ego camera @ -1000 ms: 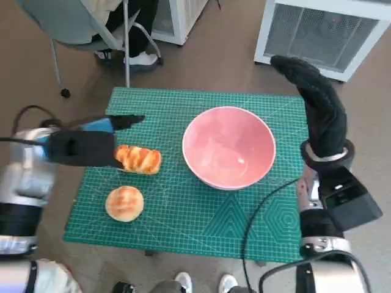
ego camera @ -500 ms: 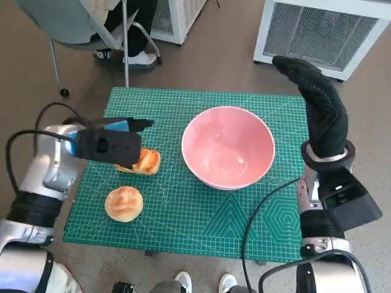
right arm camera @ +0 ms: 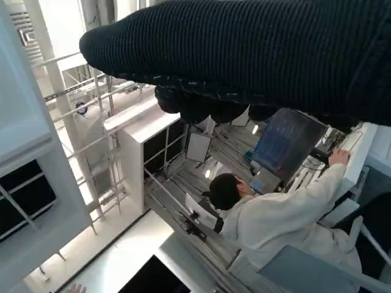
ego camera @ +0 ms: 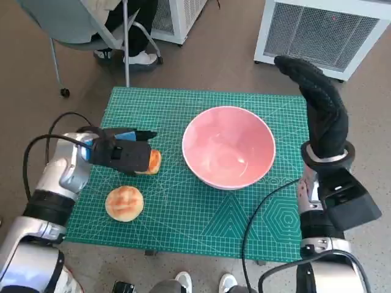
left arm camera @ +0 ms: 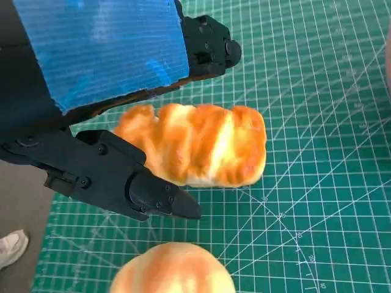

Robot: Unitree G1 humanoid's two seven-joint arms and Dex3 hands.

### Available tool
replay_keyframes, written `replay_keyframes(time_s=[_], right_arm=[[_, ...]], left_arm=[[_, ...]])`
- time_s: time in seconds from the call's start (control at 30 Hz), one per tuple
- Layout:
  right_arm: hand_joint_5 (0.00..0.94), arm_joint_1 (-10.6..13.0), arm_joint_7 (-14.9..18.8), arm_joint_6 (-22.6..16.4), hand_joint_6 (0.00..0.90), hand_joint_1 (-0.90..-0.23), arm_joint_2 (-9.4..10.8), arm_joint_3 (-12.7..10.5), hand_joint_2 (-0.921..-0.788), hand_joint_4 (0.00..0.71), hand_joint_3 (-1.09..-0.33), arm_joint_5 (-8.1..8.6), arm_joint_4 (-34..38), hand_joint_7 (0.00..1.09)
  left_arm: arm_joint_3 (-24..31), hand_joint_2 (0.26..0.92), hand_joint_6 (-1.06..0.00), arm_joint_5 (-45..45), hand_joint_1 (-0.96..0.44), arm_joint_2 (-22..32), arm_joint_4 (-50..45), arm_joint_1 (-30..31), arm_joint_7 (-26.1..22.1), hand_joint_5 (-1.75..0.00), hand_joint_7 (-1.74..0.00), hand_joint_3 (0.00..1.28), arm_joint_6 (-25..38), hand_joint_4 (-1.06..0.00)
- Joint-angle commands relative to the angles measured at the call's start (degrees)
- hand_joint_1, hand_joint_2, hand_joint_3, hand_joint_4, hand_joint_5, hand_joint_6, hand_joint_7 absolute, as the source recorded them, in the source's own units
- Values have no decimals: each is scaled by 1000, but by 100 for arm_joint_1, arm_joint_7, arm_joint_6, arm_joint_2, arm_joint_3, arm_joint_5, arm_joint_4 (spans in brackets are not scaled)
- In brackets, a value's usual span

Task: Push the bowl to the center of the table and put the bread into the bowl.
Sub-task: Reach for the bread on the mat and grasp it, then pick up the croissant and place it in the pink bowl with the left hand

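The golden, ridged bread lies between the left hand's spread fingers, ungripped. Pink bowl sits at its three o'clock. The right hand is raised, holding nothing.

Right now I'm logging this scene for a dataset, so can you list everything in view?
bowl: one, pink, empty, on the mat's middle-right
long bread: one, golden striped, on the mat between the left hand's fingers
round bun: one, golden, on the mat nearer the robot
cutting mat: one, green gridded, covering the table
white units: two, on the floor beyond the table
chair: one, grey, with a seated person's legs
left hand: black, blue-taped, around the long bread
right hand: black glove, raised right of the bowl
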Motion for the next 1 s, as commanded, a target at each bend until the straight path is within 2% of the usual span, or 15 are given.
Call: replay_keyframes(time_s=[0.03, 0.2, 0.3, 0.33, 0.37, 0.4, 0.43, 0.47, 0.5, 0.57, 0.63, 0.77, 1.0], right_arm=[[4, 118, -58, 45, 175, -569, 17, 13, -921, 358, -770, -44, 93, 385], [3, 112, -87, 64, 176, -574, 31, 22, -921, 358, -769, -60, 90, 382], [3, 104, -116, 70, 177, -574, 40, 25, -921, 358, -769, -81, 101, 380], [3, 103, -122, 69, 178, -574, 42, 25, -921, 358, -769, -83, 108, 379], [3, 102, -127, 68, 178, -574, 44, 25, -921, 358, -769, -86, 114, 379], [3, 106, -133, 67, 178, -574, 50, 25, -921, 358, -769, -88, 115, 378], [3, 109, -139, 66, 179, -574, 54, 25, -921, 358, -769, -92, 115, 378], [3, 113, -138, 67, 179, -574, 59, 24, -921, 358, -769, -88, 120, 378], [3, 114, -139, 68, 179, -574, 62, 24, -921, 358, -770, -87, 125, 377], [2, 116, -134, 71, 180, -574, 67, 24, -921, 358, -770, -76, 139, 377], [2, 119, -128, 79, 183, -574, 71, 27, -921, 358, -770, -63, 140, 377], [2, 131, -94, 115, 187, -573, 79, 28, -921, 358, -769, -9, 117, 379], [2, 158, -67, 151, 190, -572, 92, 39, -921, 359, -769, 42, 50, 380]], left_arm=[[-116, 791, -264, 124, -230, -75, 201, -19, 177, -23, -26, 13, -153, -175], [-237, 814, -369, 236, -200, -204, 537, -56, 368, -21, -37, 13, -213, -286], [-263, 831, -456, 280, -177, -258, 724, -86, 488, -44, -53, 13, -275, -407], [-260, 837, -490, 286, -166, -266, 758, -76, 553, -57, -60, 14, -321, -462], [-258, 851, -553, 290, -142, -271, 787, -71, 602, -103, -85, 18, -359, -567], [-255, 856, -576, 293, -133, -274, 811, -60, 679, -119, -94, 19, -420, -605], [-256, 878, -639, 295, -114, -276, 837, -56, 736, -237, -151, 13, -466, -664], [-235, 886, -657, 273, -107, -260, 842, -29, 838, -306, -180, 11, -574, -671], [-221, 903, -644, 256, -65, -249, 854, -13, 914, -676, -530, 32, -657, -687], [-173, 911, -623, 211, -34, -212, 853, 32, 1102, -977, -798, 62, -857, -680], [-130, 916, -628, 176, -18, -179, 862, 44, 1260, -1148, -909, 74, -1040, -673], [95, 919, -668, -41, -5, -58, 707, -25, 1379, -1275, -945, 63, -1388, -682], [675, 920, -634, -591, 0, 97, -128, -206, 1059, -1215, -1071, 58, -1334, -719]])
